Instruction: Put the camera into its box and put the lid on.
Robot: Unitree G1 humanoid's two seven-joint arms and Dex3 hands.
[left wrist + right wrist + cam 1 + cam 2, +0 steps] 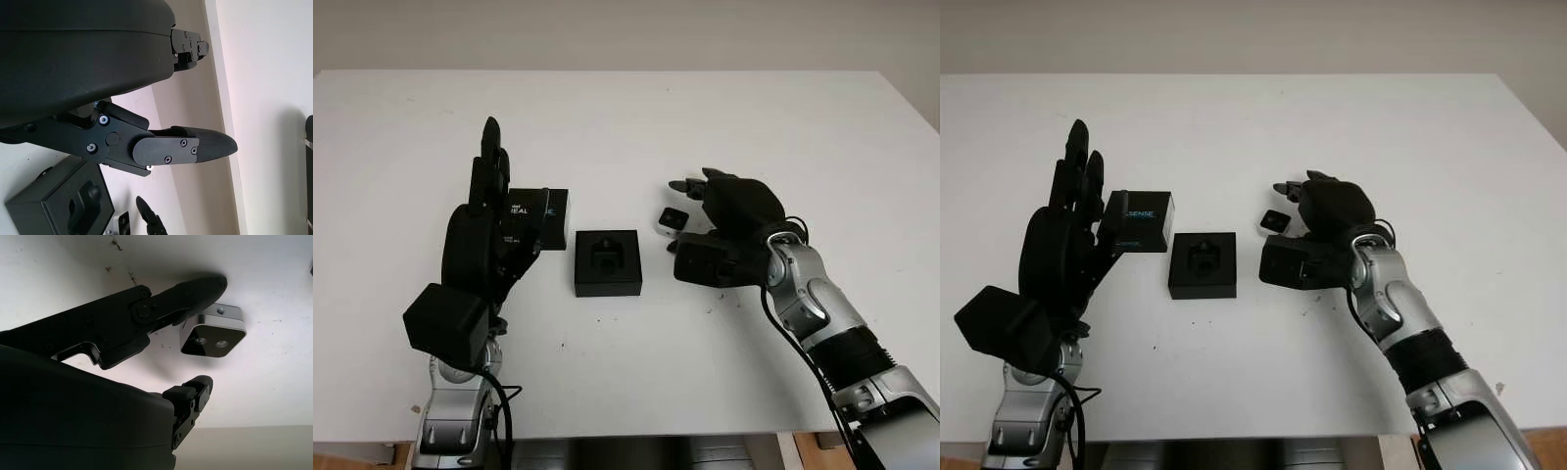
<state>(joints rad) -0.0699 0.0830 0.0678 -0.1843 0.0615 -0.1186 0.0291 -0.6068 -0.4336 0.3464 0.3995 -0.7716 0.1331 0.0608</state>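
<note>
The small silver camera (212,335) with a black face lies on the white table just right of the box, also seen as camera (673,219). My right hand (697,208) hovers over it, open. One finger (195,289) is close beside the camera and the thumb (198,387) stands apart on the other side. The open black box (607,262) with its foam insert sits mid-table. Its lid (540,217), with blue print, lies left of the box. My left hand (487,176) is open and raised beside the lid, holding nothing.
The white table (754,117) stretches wide behind and to both sides of the objects. A few small dark specks mark the surface near the right hand. The table's front edge runs close to both forearms.
</note>
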